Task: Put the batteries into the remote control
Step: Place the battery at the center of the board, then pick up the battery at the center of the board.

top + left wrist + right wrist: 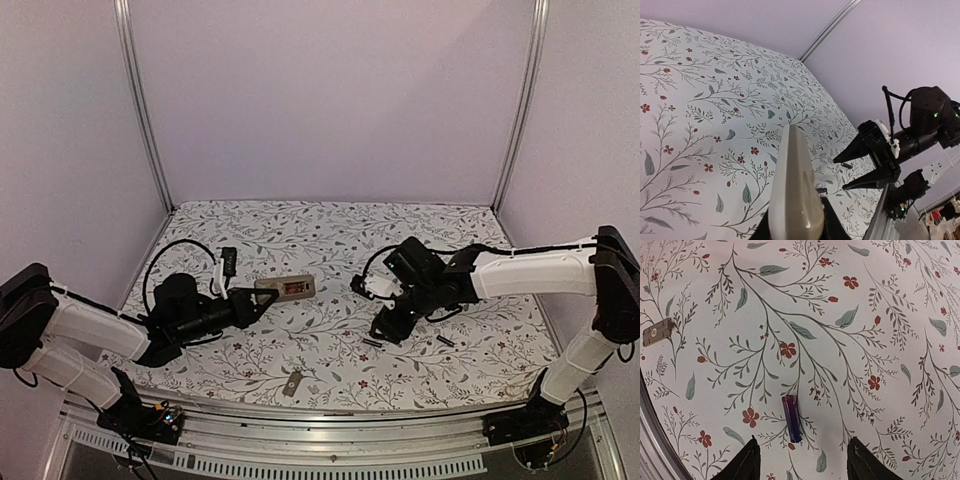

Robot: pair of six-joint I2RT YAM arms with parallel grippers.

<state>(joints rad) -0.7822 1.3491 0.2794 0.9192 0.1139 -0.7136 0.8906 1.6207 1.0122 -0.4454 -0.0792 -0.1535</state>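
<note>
Two batteries (372,342) on table (330,225) | remote (292,288) in left pincer (262,296)

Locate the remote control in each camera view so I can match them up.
Top external: left of centre, remote control gripped by the left claw.
Left wrist: bottom centre, edge-on.
Right wrist: not in view.
Shared landmark: the open right claw, in all three.

Purple battery (791,419), white floral tablecloth (905,340)
</note>
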